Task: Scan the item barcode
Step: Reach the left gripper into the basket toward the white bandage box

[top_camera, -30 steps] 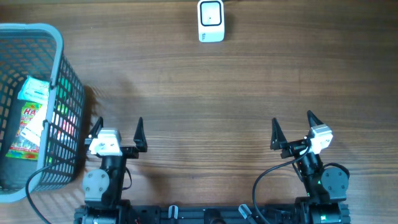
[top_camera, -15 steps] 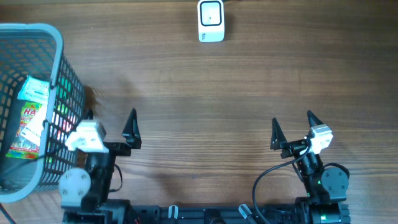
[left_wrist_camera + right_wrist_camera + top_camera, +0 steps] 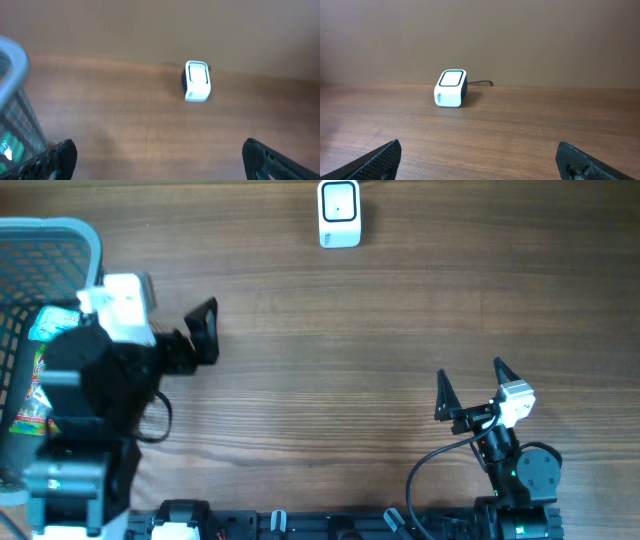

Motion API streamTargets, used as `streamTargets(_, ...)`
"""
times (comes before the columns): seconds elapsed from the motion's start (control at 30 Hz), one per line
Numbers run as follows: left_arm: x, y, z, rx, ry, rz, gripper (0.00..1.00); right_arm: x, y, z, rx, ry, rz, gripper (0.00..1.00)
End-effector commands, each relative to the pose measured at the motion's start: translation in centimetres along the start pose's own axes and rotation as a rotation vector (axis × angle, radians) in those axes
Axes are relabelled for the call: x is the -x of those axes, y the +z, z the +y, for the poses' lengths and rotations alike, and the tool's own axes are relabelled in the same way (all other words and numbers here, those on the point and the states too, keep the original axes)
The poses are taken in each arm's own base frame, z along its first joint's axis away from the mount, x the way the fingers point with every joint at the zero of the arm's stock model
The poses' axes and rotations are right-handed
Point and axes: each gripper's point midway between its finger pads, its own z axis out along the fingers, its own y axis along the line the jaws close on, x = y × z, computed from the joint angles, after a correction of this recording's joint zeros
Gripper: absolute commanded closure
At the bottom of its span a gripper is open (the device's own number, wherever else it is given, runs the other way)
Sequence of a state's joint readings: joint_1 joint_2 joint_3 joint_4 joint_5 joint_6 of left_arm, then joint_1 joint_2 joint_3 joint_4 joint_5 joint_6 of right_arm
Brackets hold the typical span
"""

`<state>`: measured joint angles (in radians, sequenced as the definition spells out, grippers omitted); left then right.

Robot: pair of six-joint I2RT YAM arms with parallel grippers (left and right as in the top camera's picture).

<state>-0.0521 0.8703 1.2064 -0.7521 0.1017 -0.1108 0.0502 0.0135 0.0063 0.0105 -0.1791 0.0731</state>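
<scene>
My left arm hides much of the basket; a colourful packet inside shows only partly. Left gripper and right gripper: jaws spread wide apart.

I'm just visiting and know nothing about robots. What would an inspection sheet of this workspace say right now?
Surface: wooden table, bare in the middle.
Job's things: white scanner at the far edge; blue basket at the left, holding colourful packets.
Clutter: nothing seen.
Grippers: left gripper open, empty, raised beside the basket and facing the scanner; right gripper open, empty, low near its base.
Cables: thin cord behind the scanner; black cable looping at the right arm's base.
Surroundings: plain brown wall behind the table.
</scene>
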Motion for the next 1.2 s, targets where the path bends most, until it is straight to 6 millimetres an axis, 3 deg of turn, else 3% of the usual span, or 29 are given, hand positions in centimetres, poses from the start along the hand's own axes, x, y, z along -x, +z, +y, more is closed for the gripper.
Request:
streamTargets(0.0,4.1,-1.9,-1.8,-0.057,0.001,-0.022,0.00,0.2,0.0,0.1,0.000,-0.015,-0.010,0.00)
streamTargets(0.13,4.7,-1.8,-1.1,-0.018,-0.003,-0.048,0.00,0.2,0.0,0.1,0.000,-0.015,-0.010,0.00)
streamTargets(0.27,6.2,-3.8,7.1,0.439,-0.434,-0.221,0.00,0.2,0.0,0.1,0.000,-0.015,-0.010,0.00)
streamTargets(0.33,6.9,-4.3,8.6,0.485,-0.533,-0.267,0.00,0.2,0.0,0.0,0.000,-0.015,-0.010,0.00)
streamTargets(0.47,7.6,-5.2,14.3,0.644,-0.820,-0.371,0.00,0.2,0.0,0.1,0.000,-0.015,-0.010,0.00)
streamTargets(0.5,6.4,-5.6,17.3,0.750,-0.963,-0.383,0.00,0.2,0.0,0.1,0.000,-0.015,-0.010,0.00)
streamTargets(0.57,4.1,-5.7,20.5,0.861,-1.127,-0.376,0.00,0.2,0.0,0.1,0.000,-0.015,-0.010,0.00)
streamTargets(0.73,1.0,-4.1,25.2,0.991,-1.228,-0.299,0.00,0.2,0.0,0.0,0.000,-0.015,-0.010,0.00)
streamTargets(0.93,-1.0,-3.0,28.7,1.105,-1.323,-0.316,0.00,0.2,0.0,0.1,0.000,-0.015,-0.010,0.00)
streamTargets(1.07,-7.2,-2.0,30.0,1.303,-1.705,-0.325,0.00,0.2,0.0,0.0,0.000,-0.015,-0.010,0.00)
streamTargets(1.17,-10.6,0.8,31.2,1.381,-1.768,-0.222,0.00,0.2,0.0,0.1,0.000,-0.015,-0.010,0.00)
